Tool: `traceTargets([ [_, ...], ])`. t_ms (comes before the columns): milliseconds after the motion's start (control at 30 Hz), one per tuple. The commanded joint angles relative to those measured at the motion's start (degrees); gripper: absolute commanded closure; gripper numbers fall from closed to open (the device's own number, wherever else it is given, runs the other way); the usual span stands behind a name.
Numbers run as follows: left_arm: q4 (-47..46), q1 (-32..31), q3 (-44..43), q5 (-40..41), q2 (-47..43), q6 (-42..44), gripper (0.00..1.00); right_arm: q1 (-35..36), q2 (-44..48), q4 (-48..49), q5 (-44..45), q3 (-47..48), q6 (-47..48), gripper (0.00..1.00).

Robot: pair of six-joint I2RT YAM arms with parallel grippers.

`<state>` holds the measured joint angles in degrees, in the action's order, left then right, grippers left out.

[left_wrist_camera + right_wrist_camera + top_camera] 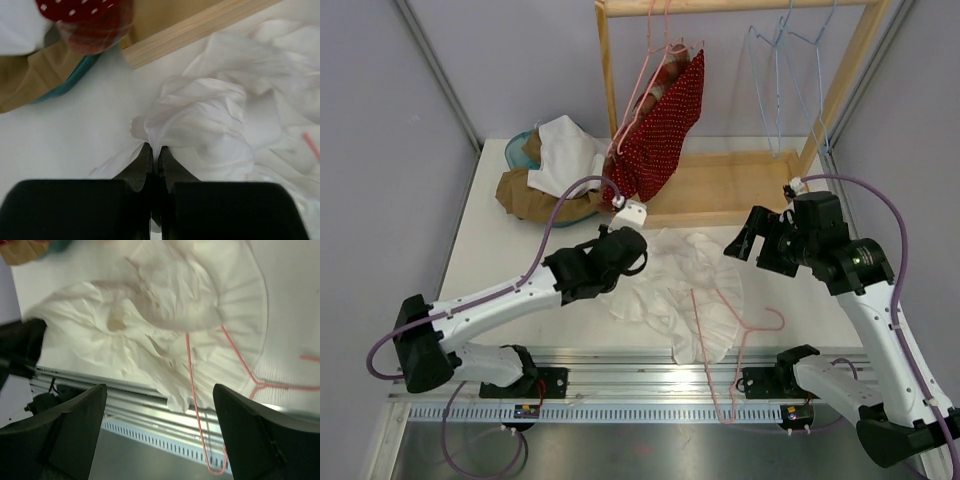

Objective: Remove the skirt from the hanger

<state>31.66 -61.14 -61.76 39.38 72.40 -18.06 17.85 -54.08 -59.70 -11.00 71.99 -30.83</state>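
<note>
The white skirt (670, 290) lies crumpled on the table between the arms. A thin pink hanger (752, 327) lies on its right part, its upper ends going under folds of fabric and its lower end reaching over the near rail. My left gripper (638, 255) is shut on a fold at the skirt's left edge (200, 115), with the cloth pinched between the fingertips (145, 159). My right gripper (745, 243) is open and empty, held above the skirt's right side. In the right wrist view the skirt (165, 315) and hanger (192, 385) lie below the spread fingers (85, 410).
A wooden rack (720, 190) stands at the back with a red dotted garment (665, 120) on a pink hanger and blue wire hangers (790, 80). A teal basket (520, 150) with brown and white clothes sits back left. A metal rail (620, 365) runs along the near edge.
</note>
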Motion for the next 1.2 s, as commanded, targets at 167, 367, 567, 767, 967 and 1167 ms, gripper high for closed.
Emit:
traceTargets([
  [167, 1.83, 20.94, -11.95, -7.55, 17.85, -5.05, 1.00, 0.08, 3.90, -5.25, -4.90, -6.76, -4.15, 0.06],
  [367, 0.15, 29.05, -18.39, -8.19, 24.89, -3.55, 1.00, 0.08, 6.44, -9.03, -5.70, -11.33, -5.03, 0.06],
  [567, -1.78, 42.24, -16.56, -11.60, 22.53, -6.81, 1.00, 0.17, 7.51, -5.26, -10.08, -19.42, -6.87, 0.09],
  [767, -1.78, 45.94, -16.82, -11.34, 18.14, -6.28, 1.00, 1.84, 0.76, 3.69, -11.58, -27.59, -6.53, 0.12],
  [967, -2.13, 45.94, -16.38, -13.01, 16.72, -6.46, 1.00, 9.83, -5.76, 11.70, -9.13, -30.50, -9.24, 0.14],
  [1167, -2.48, 45.94, -15.59, -15.29, 16.19, -6.90, 1.00, 17.03, -12.17, 18.39, -5.79, -31.20, -12.85, 0.18],
])
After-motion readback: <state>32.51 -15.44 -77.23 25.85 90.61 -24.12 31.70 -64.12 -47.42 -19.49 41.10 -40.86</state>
